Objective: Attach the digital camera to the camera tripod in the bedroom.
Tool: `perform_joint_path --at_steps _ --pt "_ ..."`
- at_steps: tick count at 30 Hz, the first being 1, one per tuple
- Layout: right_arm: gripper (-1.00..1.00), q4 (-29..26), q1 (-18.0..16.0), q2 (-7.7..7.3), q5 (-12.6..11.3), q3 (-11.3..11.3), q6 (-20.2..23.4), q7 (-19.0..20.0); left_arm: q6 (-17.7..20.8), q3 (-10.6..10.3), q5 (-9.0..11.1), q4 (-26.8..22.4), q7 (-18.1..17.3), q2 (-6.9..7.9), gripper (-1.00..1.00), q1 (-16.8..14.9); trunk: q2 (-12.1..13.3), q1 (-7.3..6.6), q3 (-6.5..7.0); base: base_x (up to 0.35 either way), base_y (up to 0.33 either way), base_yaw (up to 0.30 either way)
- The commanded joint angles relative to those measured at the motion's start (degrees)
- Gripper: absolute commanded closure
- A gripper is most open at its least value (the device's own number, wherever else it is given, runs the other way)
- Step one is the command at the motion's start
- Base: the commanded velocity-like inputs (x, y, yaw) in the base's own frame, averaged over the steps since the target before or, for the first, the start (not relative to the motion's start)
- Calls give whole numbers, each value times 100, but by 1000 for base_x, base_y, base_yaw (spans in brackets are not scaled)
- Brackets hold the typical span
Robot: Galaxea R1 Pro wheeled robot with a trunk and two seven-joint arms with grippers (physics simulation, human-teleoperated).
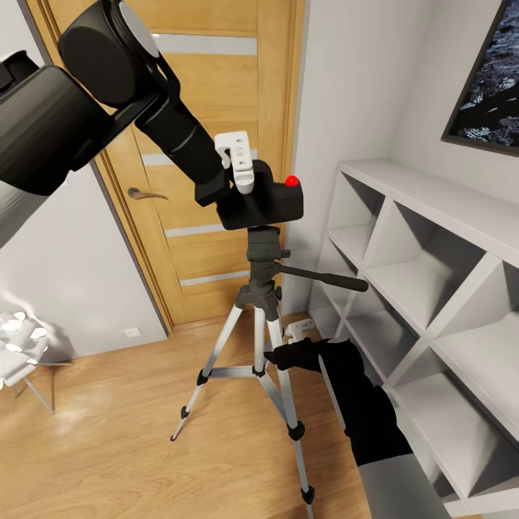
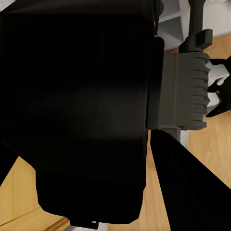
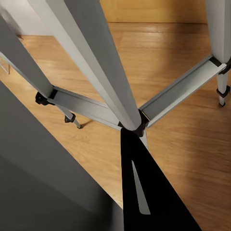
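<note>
Holding the digital camera (image 1: 261, 196) in the left gripper (image 1: 241, 164), black fingers (image 1: 244, 160) closing on the black body, red button (image 1: 292, 181) at the far top corner, base sitting on or just above the black head (image 1: 264, 245) of the camera tripod (image 1: 259, 317) in front of the wooden door (image 1: 209, 144), beside the white shelving (image 1: 432, 274); contact between base and head not resolvable here. Seeming a small, rigid, light block with smooth sides, so likely slipping or twisting under a loose pinch; gripping best across the flat front and back faces, well clear of the button. Reaching with the right gripper (image 1: 288, 357) in among the silver legs at the centre brace (image 3: 139, 126), one dark finger (image 3: 144, 192) lying just beside a leg (image 3: 91, 57); whether those fingers are open or clamped on the leg cannot be told. Judging the tripod as stiff but light and top-heavy, prone to tipping under a sideways push on the head or on the long pan handle (image 1: 324, 277), so bracing low on a leg or the centre column looking the safest hold while pressing the camera straight down.
</note>
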Motion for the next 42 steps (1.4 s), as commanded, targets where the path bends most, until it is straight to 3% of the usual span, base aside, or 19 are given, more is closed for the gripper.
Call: perform_joint_path --at_steps 1,5,7,11,14,17,18,19,24,37,42 --pt "100 402 -4 3 533 -13 -73 41 47 -13 -64 -7 -66 3 100 -10 -8 4 -11 0 0 0" --pt "100 402 -4 3 535 -12 -73 41 47 -39 -54 -22 -70 -7 100 -10 -8 4 -11 0 0 0" --pt "100 402 -4 3 533 -12 -73 41 48 -48 53 -35 -92 -9 100 -10 -8 4 -11 0 0 0" --pt "100 402 -4 3 533 -11 -73 41 50 -82 752 -85 -124 -8 100 -10 -8 4 -11 0 0 0" --pt "100 402 -4 3 535 -11 -73 41 48 -144 1020 -101 -117 -5 100 -10 -8 4 -11 0 0 0" --pt "100 402 -4 3 536 -11 -73 41 53 -304 1136 -116 -106 -11 100 -10 -8 4 -11 0 0 0" --pt "100 402 -4 3 537 -11 -73 41 57 -436 980 -123 32 -18 100 -10 -8 4 -11 0 0 0" --pt "100 402 -4 3 537 -11 -73 41 60 -433 876 -128 96 -20 100 -10 -8 4 -11 0 0 0" --pt "100 402 -4 3 537 -11 -73 44 63 -419 618 -141 202 -36 100 -10 -8 4 -11 0 0 0" --pt "100 402 -4 3 537 -11 -73 48 64 -429 502 -141 233 -32 100 -10 -8 4 -11 0 0 0" --pt "100 402 -4 3 537 -11 -73 42 64 -435 340 -142 239 -20 100 -10 -8 4 -11 0 0 0"
